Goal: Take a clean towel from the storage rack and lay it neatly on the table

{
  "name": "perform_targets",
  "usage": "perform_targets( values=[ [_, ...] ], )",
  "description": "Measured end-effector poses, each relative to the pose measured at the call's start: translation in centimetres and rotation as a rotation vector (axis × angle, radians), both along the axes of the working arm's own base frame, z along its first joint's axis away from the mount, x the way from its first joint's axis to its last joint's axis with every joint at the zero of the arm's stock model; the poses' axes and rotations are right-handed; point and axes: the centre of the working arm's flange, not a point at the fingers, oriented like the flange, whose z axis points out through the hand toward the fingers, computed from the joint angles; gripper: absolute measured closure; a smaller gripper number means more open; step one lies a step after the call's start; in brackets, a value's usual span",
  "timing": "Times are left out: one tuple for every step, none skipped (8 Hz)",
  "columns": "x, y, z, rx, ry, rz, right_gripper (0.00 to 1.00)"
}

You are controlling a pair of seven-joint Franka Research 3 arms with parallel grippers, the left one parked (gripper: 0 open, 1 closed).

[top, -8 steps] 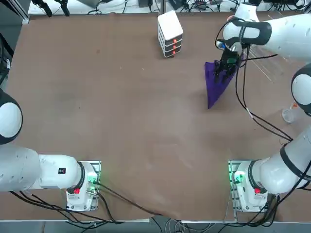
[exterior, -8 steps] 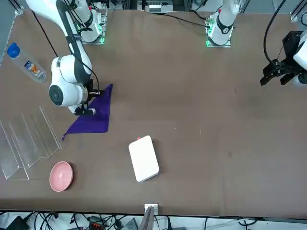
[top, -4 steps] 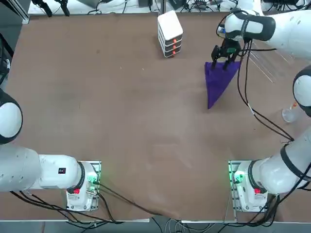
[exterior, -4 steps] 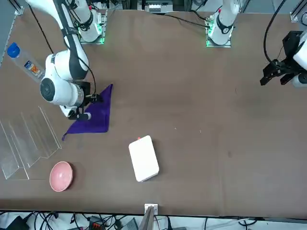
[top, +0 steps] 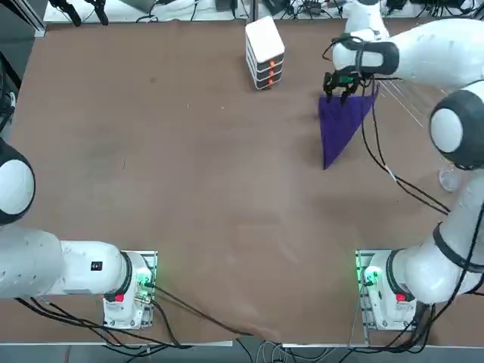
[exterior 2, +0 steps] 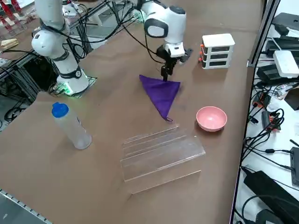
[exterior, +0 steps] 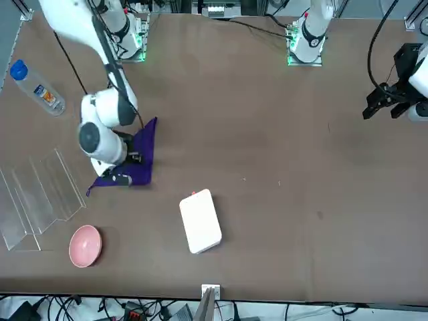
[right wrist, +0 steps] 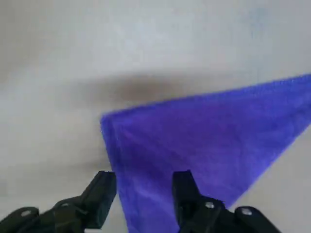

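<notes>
- Looking at one table (top: 197, 189), brown and broad, with everything here on or above it.
- Now one working arm (top: 446, 53), reaching out over the table's far right part, bent down towards the cloth.
- At its end, one right gripper (right wrist: 145, 177), with two fingers standing well apart and clamped on nothing: one over purple cloth, one past the cloth's edge over bare table. Impossible to tell whether touching.
- Over to one rack (exterior 2: 163, 154), clear and nearly see-through, sitting at the table's right part, near the towel and bowl.
- And there, one towel (exterior 2: 161, 93), deep purple, lying on the table under the right gripper, out of the rack. Showing as a triangle, wide at the far side, narrowing to a tip towards the robot; not squared out.
- Next, one white box (exterior 2: 217, 50), stacked in tiers with orange marks down a side, left of the towel and apart from it.
- Down to one bottle (exterior 2: 70, 128), clear with one blue cap (exterior 2: 60, 109), well apart from the towel.
- Finally, one pink bowl (exterior 2: 211, 118), near the rack.
</notes>
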Motion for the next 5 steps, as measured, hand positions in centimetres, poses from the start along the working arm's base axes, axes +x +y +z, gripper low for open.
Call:
perform_targets(
  values=[
    [0.6, 1.8, -0.5, -0.011, -0.011, -0.008, 0.29],
    [0.8, 3.1, -1.5, -0.036, -0.013, 0.007, 0.30],
    [0.9, 3.3, -2.5, -0.063, -0.011, 0.018, 0.30],
    [1.0, 2.8, -3.0, -0.076, -0.007, 0.018, 0.32],
    [1.1, 2.5, -3.2, -0.082, -0.007, 0.013, 0.32]
  ],
)
